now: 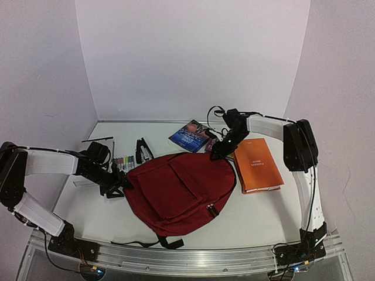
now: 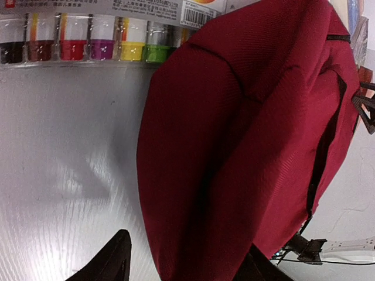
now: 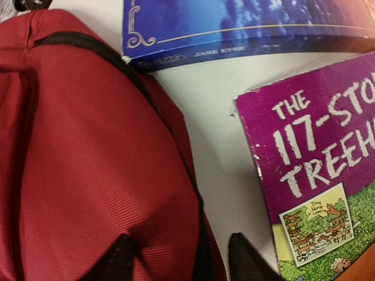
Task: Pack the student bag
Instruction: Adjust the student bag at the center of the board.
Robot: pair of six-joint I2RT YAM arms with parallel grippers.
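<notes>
Risk: left gripper (image 2: 186,266) and right gripper (image 3: 179,257) sit spread, nothing clamped, student bag (image 1: 176,190) fabric between each one's jaws, so closing may pinch one loose layer and drag the bag.

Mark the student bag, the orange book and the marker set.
student bag (image 1: 176,187), top external view, middle of front panel
orange book (image 1: 259,167), top external view, centre of cover
marker set (image 2: 102,47), left wrist view, on the purple marker

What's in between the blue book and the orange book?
A purple Treehouse book lies between the blue book and orange book; the right wrist view shows it best.
</notes>
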